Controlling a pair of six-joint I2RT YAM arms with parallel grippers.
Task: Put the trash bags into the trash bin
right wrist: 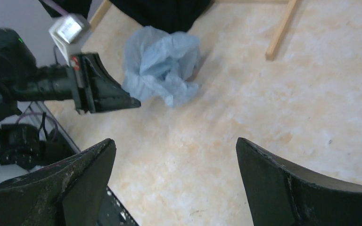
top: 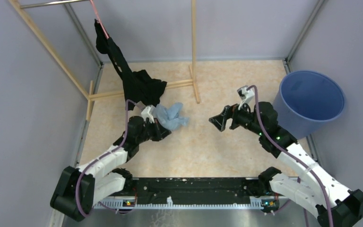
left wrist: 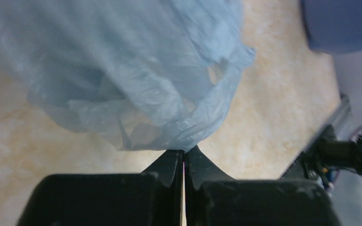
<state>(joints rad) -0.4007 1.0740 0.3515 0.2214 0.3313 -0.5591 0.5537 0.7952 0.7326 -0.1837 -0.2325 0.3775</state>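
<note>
Fingers of the left gripper (left wrist: 185,153) pinch the pale-blue trash bag (left wrist: 136,80); right gripper (right wrist: 174,143) gapes wide near the trash bin (top: 290,116).

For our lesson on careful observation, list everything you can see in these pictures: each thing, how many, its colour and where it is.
trash bag: one, pale blue, crumpled, left of the table's centre.
trash bin: one, blue, upright at the far right.
black garment: one, black, hanging from the rack down to the table, just behind the bag.
wooden rack: one, light wood, far left side.
table: one, beige marbled, under everything.
left gripper: one, black, shut on the trash bag's edge.
right gripper: one, black, open, above the table's centre.
</note>
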